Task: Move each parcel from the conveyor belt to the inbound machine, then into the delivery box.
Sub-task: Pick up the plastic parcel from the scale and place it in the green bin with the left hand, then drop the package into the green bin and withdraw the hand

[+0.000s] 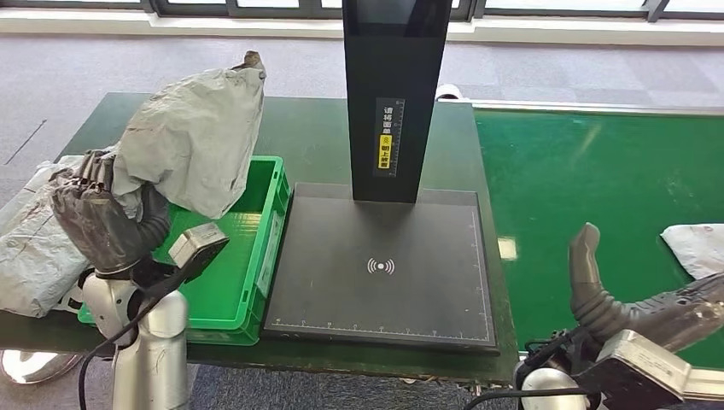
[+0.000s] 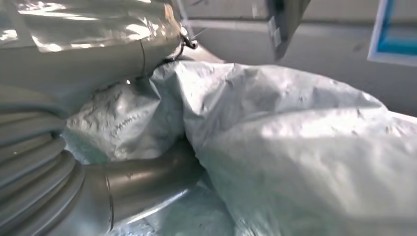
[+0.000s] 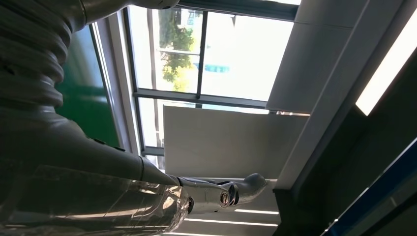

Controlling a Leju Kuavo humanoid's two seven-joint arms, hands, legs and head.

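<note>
My left hand (image 1: 102,218) grips a crumpled grey parcel (image 1: 192,137) by its lower end and holds it up over the green delivery box (image 1: 256,256). Up close, the left wrist view has the parcel (image 2: 295,147) pressed against my thumb (image 2: 142,182). The black inbound machine (image 1: 380,265) with its upright post stands bare in the middle. A white parcel (image 1: 696,248) lies on the green conveyor belt (image 1: 580,171) at the far right. My right hand (image 1: 649,307) hovers low over the belt's near edge, thumb up, holding nothing; the right wrist view has its fingers (image 3: 221,194) stretched out.
Another grey parcel (image 1: 34,248) lies on the table left of the box, beside my left arm. The machine's post (image 1: 393,94) rises between the box side and the belt. A dark green table (image 1: 316,128) carries the box and machine.
</note>
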